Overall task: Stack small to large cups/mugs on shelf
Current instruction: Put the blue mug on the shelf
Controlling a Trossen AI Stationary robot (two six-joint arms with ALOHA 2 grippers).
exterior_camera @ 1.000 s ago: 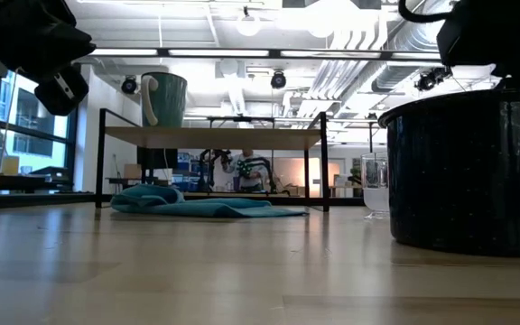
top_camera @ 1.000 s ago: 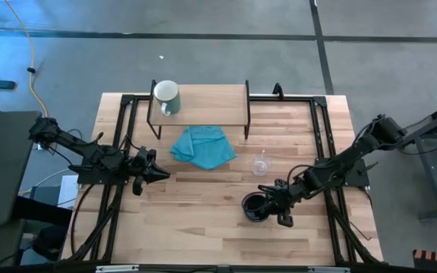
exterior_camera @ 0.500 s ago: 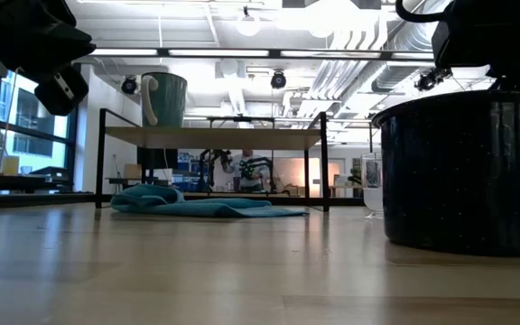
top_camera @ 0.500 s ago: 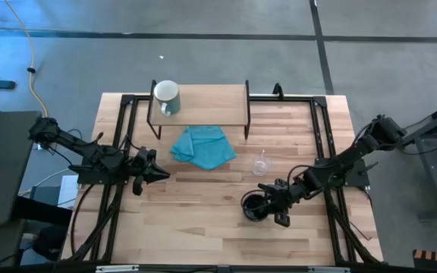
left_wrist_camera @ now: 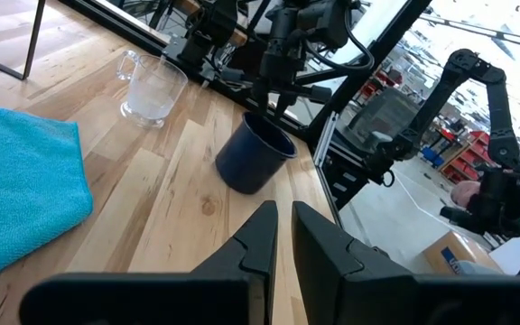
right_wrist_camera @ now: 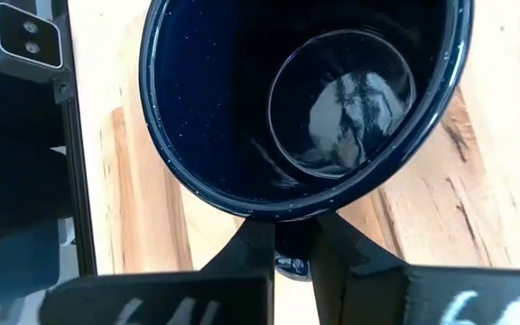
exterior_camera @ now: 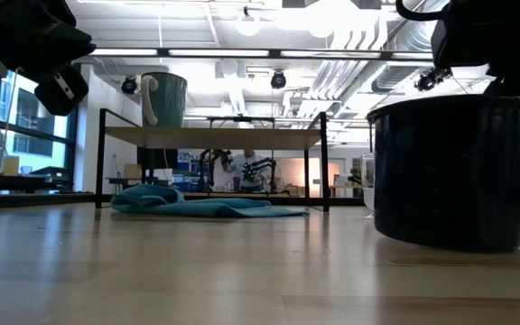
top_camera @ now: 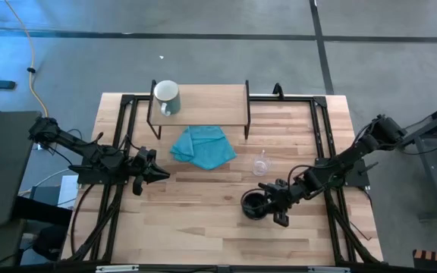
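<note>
The dark navy, speckled enamel mug (top_camera: 253, 205) stands upright on the light-wood tabletop (top_camera: 203, 227), toward the near right part, mouth up. The right gripper (top_camera: 271, 202) is clenched on it: in the right wrist view its two dark fingers (right_wrist_camera: 251, 248) are pinched together at the mug's rim or handle on the side nearest the wrist; which of the two is gripped cannot be told. In the low view the mug's base appears slightly tipped off the wood, so the lift seems to be just starting.

To do this step well, the pinch should be kept firm and the mug raised straight up, so that it does not swing on so narrow a hold. It should be carried high enough to pass over the small clear glass handled cup (top_camera: 260, 164) standing just beyond it and the crumpled teal cloth (top_camera: 202, 146) in front of the shelf.

The mug's long axis is close to vertical, and its open mouth faces the ceiling.

The low light-wood shelf on thin black legs (top_camera: 211, 102) stands at the far side of the table, with the pale white-green handled mug (top_camera: 166, 96) upright on its left end.

The left gripper (top_camera: 156, 172) waits over the left part of the table, its fingers closed on nothing.
</note>
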